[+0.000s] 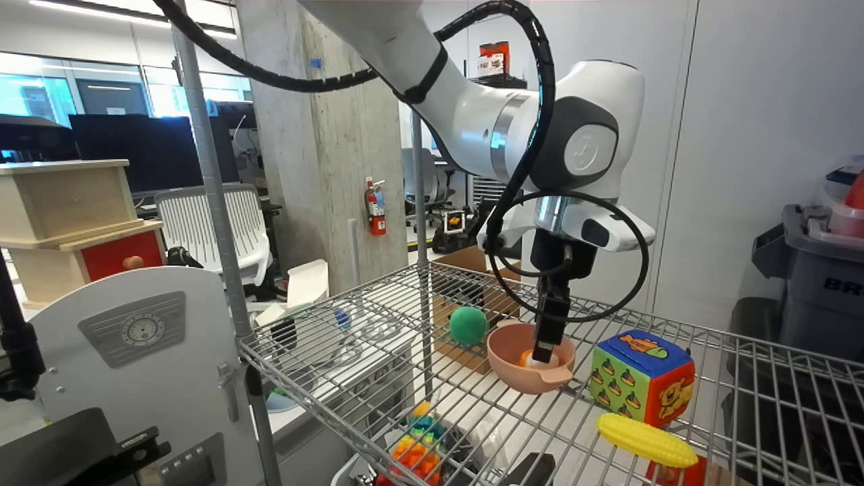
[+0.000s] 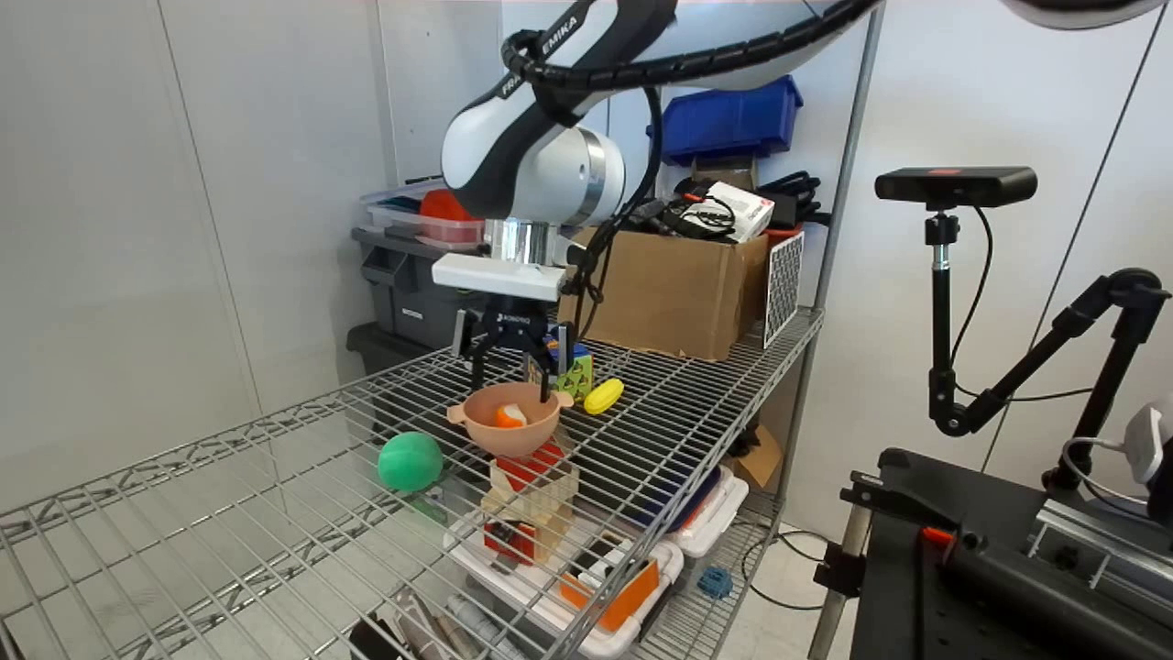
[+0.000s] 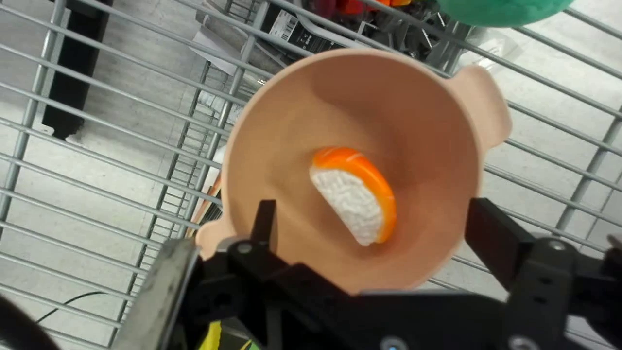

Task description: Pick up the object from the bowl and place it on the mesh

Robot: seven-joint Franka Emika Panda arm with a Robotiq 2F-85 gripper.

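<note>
The object (image 3: pixel 357 194) is a small half-round piece with an orange back and a white textured face. It lies inside the bowl and also shows in an exterior view (image 2: pixel 510 418). The salmon-orange bowl (image 3: pixel 272 141) has two side handles; it stands on the mesh in both exterior views (image 1: pixel 523 379) (image 2: pixel 513 444). The mesh (image 2: pixel 302 524) is a silver wire shelf. My gripper (image 3: pixel 372 206) is open and empty above the bowl, pointing down, fingers on either side of the object and apart from it. One finger overlaps the bowl's right rim in the wrist view.
A green ball (image 1: pixel 468 326) lies beside the bowl. A multicoloured cube (image 1: pixel 641 378) and a yellow corn cob (image 1: pixel 646 440) are on the bowl's other side. A large cardboard box (image 2: pixel 674 289) stands on the shelf. Chrome posts (image 1: pixel 212 169) rise at the shelf corners.
</note>
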